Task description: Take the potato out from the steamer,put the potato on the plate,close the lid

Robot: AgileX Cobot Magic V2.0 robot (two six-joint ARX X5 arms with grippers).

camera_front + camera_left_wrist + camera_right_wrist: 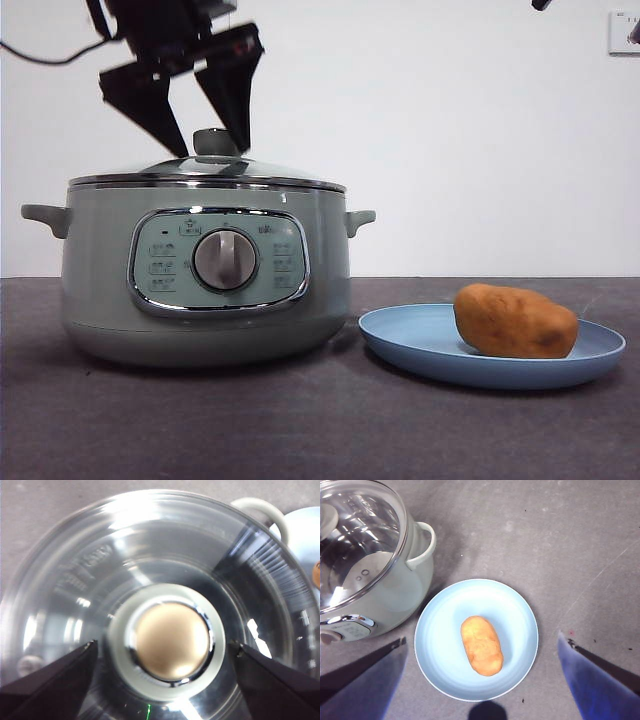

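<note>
- The domed glass lid (205, 170) with its round pale-green knob (172, 641) sits on the large round pale-green steamer (205, 280); the left gripper (200, 140) has its jaws spread wide on either side of the knob, gripping nothing.
- To finish cleanly, lift straight up without brushing the knob; the lid looks evenly seated, though glare hides part of its rim.
- The orange-brown oblong potato (481, 645) lies on the wide light-blue plate (440, 655), beside the steamer.
- The right gripper (482, 680) hangs above the plate, open and empty.
- Count: one steamer, one lid, one plate, one potato.

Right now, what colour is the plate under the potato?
Light blue, plain; the plate under the potato shows best in the right wrist view.
</note>
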